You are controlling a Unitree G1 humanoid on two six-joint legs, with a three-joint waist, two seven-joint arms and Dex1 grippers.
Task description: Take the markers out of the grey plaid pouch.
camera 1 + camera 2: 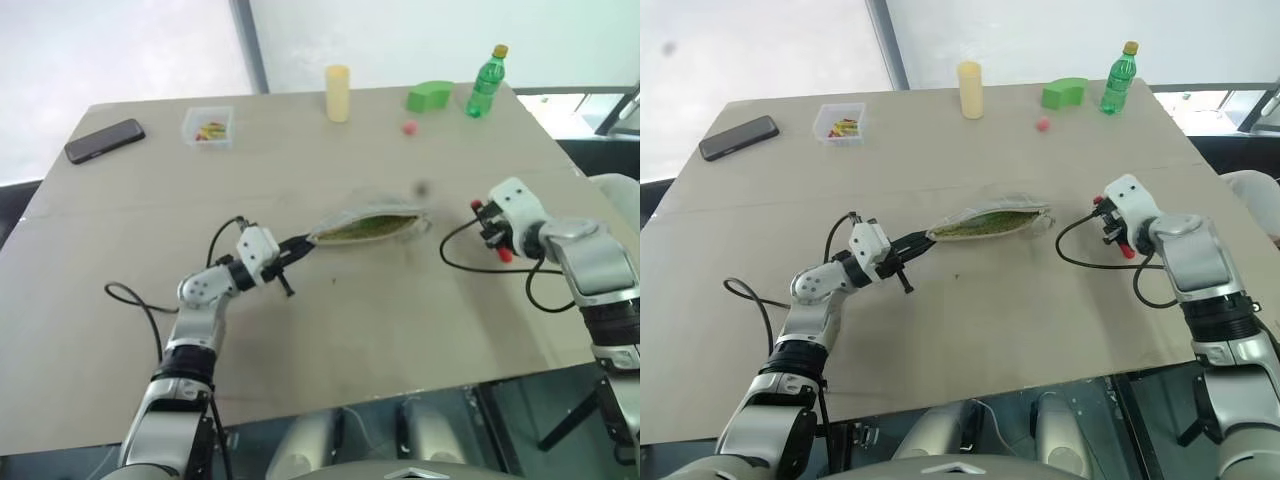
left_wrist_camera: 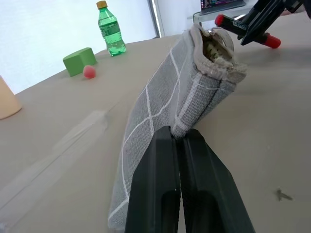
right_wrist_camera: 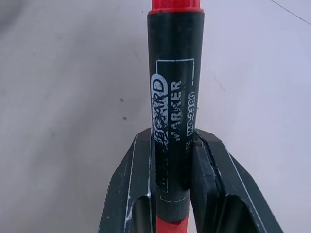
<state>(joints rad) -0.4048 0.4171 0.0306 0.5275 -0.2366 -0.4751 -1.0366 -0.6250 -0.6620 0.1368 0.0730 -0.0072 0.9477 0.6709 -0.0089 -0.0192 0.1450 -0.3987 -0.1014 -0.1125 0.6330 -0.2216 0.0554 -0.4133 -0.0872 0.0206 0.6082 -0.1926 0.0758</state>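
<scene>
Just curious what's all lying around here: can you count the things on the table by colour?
Green: 2, bottle and block
Red: 2, marker and small ball
Yellow: 1, cup
Grey: 1, plaid pouch
Black: 1, phone
Clear: 1, box
Total: 8

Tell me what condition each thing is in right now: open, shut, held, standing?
Grey plaid pouch: unzipped, mouth open, held up off the table, one end pinched.
Left gripper: shut on the pouch's end.
Red marker: out of the pouch, capped, held above the table.
Right gripper: shut on the red marker.
Green bottle: upright, capped.
Yellow cup: standing.
Black phone: lying flat.
</scene>
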